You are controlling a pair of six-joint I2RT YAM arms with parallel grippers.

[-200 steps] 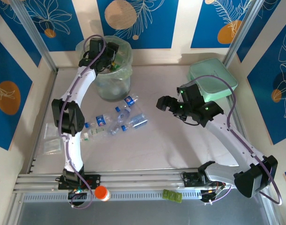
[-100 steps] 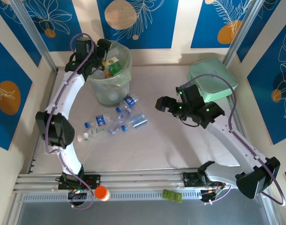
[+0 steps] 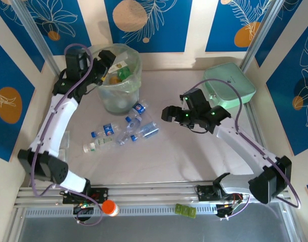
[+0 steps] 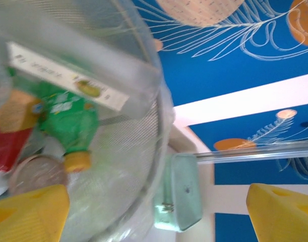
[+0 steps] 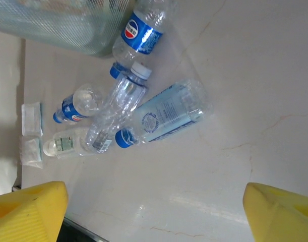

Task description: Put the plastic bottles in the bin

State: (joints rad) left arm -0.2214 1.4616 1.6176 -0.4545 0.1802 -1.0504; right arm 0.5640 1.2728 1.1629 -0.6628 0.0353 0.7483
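The pale-green bin (image 3: pixel 121 98) stands at the back left and holds plastic bottles, among them a green one with a yellow cap (image 4: pixel 68 118) and a red one (image 4: pixel 5 148). My left gripper (image 3: pixel 102 63) hangs open at the bin's left rim, its yellow fingers (image 4: pixel 27 212) wide apart with nothing between them. In front of the bin several clear blue-capped bottles (image 3: pixel 126 128) lie in a heap. My right gripper (image 3: pixel 169 113) is open just right of them. A blue-labelled bottle (image 5: pixel 169 116) lies nearest its empty fingers (image 5: pixel 282 214).
A flat mint-green case (image 3: pixel 229 85) sits at the back right, beyond the bin wall (image 4: pixel 128 166) in the left wrist view. Small clear bags (image 5: pixel 30 118) lie left of the heap. An orange cap (image 3: pixel 109 207) and a green item (image 3: pixel 185 210) rest on the front rail.
My left arm has swung back to the left, from over the bin's mouth to its left rim. My right gripper has moved a little left, toward the heap.
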